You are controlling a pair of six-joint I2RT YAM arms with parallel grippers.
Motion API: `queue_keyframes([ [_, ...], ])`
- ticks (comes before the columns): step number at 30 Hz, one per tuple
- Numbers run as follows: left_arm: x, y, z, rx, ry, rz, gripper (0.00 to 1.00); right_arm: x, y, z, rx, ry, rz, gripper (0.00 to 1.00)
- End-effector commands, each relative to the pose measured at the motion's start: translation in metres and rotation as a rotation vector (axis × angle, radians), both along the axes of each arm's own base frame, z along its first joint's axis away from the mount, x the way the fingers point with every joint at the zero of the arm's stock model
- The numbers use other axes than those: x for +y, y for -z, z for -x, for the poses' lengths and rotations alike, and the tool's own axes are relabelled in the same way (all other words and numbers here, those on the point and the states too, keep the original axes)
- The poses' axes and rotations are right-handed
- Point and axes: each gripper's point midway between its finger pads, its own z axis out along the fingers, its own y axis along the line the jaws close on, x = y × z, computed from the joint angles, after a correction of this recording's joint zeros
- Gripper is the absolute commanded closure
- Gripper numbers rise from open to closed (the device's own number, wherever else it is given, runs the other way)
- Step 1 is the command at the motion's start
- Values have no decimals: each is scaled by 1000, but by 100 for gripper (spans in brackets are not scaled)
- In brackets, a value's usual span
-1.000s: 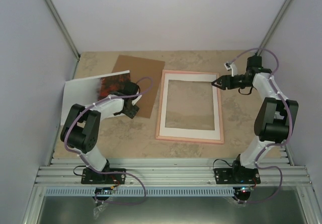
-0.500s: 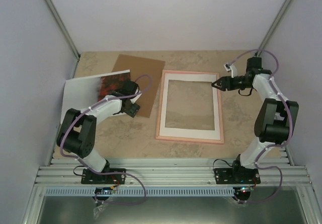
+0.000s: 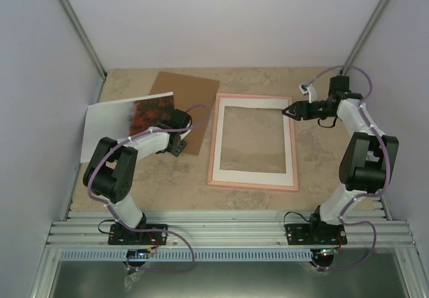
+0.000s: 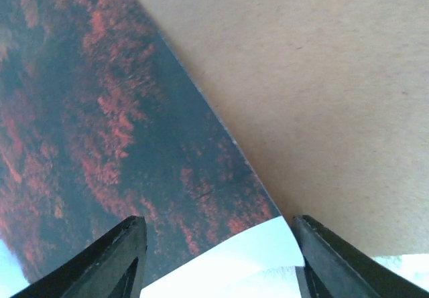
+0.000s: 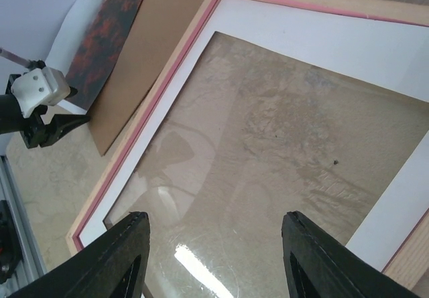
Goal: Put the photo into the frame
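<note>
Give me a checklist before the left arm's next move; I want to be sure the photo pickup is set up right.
1. Left gripper open: ok, fingers apart.
2. Corner of the photo between its fingers: ok.
3. Photo gripped: not ok, jaws not closed.
4. Photo free of the backing board: cannot tell; its edge lies over the board.
5. Frame flat on the table, window unblocked: ok.
6. Right gripper open: ok, at the frame's far right corner.
</note>
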Motion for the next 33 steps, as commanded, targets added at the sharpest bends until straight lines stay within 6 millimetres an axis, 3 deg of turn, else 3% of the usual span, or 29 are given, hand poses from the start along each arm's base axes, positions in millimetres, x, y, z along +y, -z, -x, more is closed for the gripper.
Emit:
queue_keyframes([
  [1, 12, -5, -12, -52, -35, -71, 43, 2, -13, 1, -47, 1, -4, 44],
  [7, 15, -10, -19, -84, -27, -106, 77, 2, -18, -4, -85, 1, -2, 45],
  [11, 14, -27, -30, -142, -6, -120, 100, 2, -26, -8, -142, -8, 3, 45],
  [14, -2, -58, -37, -166, 50, -49, 100, 4, -39, -9, -232, -38, 1, 43],
  [17, -28, -104, -36, -171, 170, 63, 100, 7, -54, -8, -366, -94, 20, 37],
  [20, -62, -159, -16, -173, 375, 223, 100, 13, -67, -4, -499, -171, 31, 31],
  [25, -99, -231, 56, -127, 750, 425, 100, 29, -89, 12, -738, -353, 12, 20],
  [29, -107, -269, 105, -137, 994, 484, 100, 45, -106, 19, -888, -481, 14, 16],
  [33, -110, -299, 117, -186, 1046, 517, 100, 61, -123, 21, -959, -566, 12, 13],
])
